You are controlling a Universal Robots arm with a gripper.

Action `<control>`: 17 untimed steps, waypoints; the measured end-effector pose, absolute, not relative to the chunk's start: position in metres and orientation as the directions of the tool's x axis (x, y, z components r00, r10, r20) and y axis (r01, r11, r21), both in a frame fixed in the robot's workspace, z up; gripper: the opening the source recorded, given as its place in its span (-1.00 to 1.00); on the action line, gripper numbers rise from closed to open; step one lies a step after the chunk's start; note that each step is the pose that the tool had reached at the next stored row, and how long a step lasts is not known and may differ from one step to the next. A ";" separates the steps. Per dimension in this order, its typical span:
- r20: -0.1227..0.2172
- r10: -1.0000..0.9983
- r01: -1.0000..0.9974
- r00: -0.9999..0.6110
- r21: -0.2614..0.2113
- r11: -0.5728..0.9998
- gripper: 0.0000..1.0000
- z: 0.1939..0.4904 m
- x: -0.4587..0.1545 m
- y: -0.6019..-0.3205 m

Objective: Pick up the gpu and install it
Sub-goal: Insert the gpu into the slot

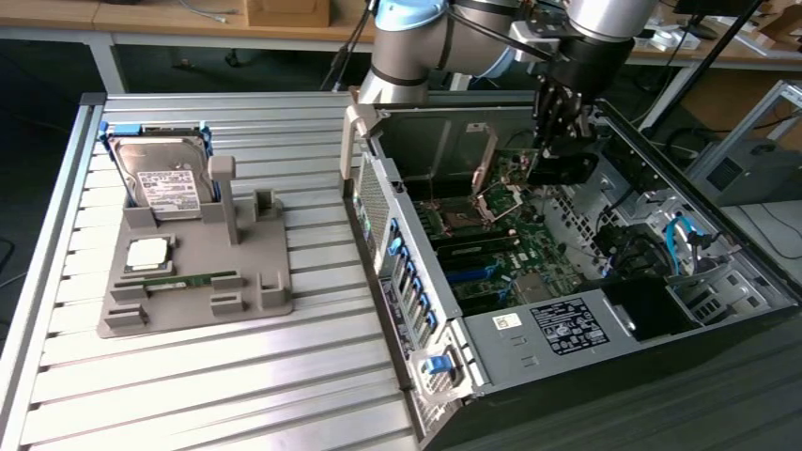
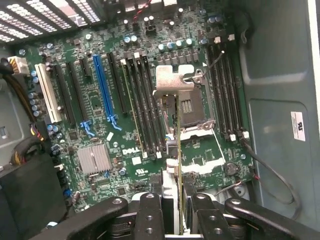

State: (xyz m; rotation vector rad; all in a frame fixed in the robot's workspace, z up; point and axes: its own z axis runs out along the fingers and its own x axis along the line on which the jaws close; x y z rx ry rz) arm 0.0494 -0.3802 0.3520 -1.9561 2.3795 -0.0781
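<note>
Silvery-bracketed gpu (image 2: 173,80) sits clamped edge-on in my partly closed pincer (image 2: 178,206), above the green motherboard (image 2: 100,100) inside the open case (image 1: 527,348).

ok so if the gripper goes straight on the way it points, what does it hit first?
The graphics card clamped in the gripper leads, so it would likely meet the motherboard first, seemingly between the memory slots and the processor socket. Depth is unclear.
</note>
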 end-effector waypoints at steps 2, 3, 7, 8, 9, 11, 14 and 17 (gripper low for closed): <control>-0.014 -0.985 -0.982 -0.170 -0.077 0.170 -0.46 0.352 0.049 -0.380; -0.013 -0.987 -0.984 -0.160 -0.078 0.160 -0.46 0.352 0.049 -0.380; -0.012 -0.995 -0.992 -0.100 -0.078 0.100 -0.46 0.352 0.049 -0.380; -0.011 -0.998 -0.995 -0.057 -0.078 0.058 -0.46 0.352 0.049 -0.380; -0.011 -1.000 -0.997 -0.018 -0.078 0.019 -0.46 0.352 0.049 -0.380; -0.010 -1.000 -1.000 -0.018 -0.024 0.018 -0.46 0.351 0.049 -0.380; -0.009 -1.000 -1.000 -0.019 0.025 0.018 -0.46 0.349 0.049 -0.381; -0.009 -1.000 -1.000 -0.019 0.025 0.018 -0.46 0.346 0.049 -0.386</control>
